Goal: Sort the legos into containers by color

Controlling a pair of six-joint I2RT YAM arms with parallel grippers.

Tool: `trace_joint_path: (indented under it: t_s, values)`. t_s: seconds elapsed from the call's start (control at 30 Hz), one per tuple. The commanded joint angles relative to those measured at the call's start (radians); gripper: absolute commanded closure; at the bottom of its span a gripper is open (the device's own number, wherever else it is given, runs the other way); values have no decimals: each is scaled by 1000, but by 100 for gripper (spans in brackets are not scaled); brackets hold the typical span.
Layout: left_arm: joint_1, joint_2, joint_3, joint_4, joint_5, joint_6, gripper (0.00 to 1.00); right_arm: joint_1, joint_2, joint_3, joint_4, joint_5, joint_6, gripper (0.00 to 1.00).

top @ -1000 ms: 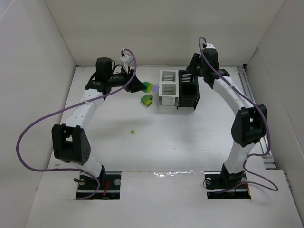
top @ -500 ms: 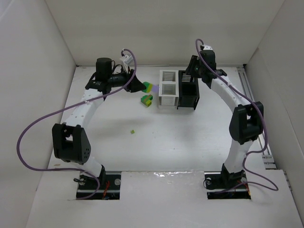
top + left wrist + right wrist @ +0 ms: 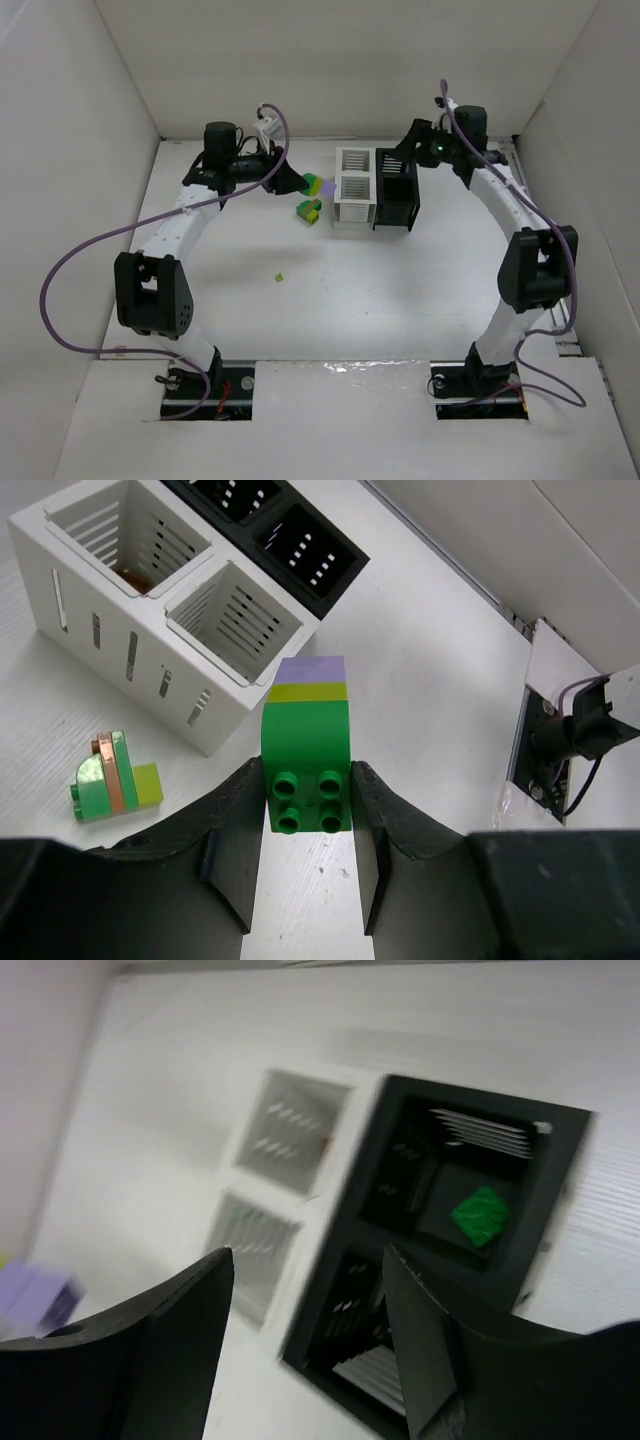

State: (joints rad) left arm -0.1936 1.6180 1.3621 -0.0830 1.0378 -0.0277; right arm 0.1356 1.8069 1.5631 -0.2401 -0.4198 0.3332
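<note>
Grips the green, yellow-green and lavender brick stack (image 3: 305, 745) in clenched left fingers (image 3: 235, 825), long axis aimed at the white bins (image 3: 120, 650) just ahead; hangs right fingers (image 3: 170, 1335) spread, empty, above the black bins (image 3: 372, 1185).

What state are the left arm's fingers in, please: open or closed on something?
Closed: the left fingers press both sides of the green-based lego stack.

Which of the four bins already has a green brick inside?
The black bin at upper right of the right wrist view: a green brick lies on its floor. No green shows in the others.
</note>
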Motion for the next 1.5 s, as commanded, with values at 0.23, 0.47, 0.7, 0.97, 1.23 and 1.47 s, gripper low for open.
trace_joint_path:
  t_s: [0.23, 0.47, 0.7, 0.97, 1.23, 1.47]
  values:
    - [8, -30, -24, 238, 348, -92, 100, 54, -76, 38, -14, -912, -105, 28]
    - [-36, -46, -1, 178, 377, -43, 100, 173, -87, 48, -102, -898, -244, 21]
    - [-46, -46, -21, 193, 377, -43, 100, 217, -87, 58, -166, -910, -292, 20]
    - [-46, -46, -21, 213, 386, -63, 100, 248, -87, 89, -341, -863, -493, 39]
    - [-46, -46, -32, 223, 386, -63, 100, 257, -98, 89, -341, -823, -545, 95]
    - [-13, -66, -41, 243, 386, -63, 100, 233, -118, 49, -522, -752, -754, 100]
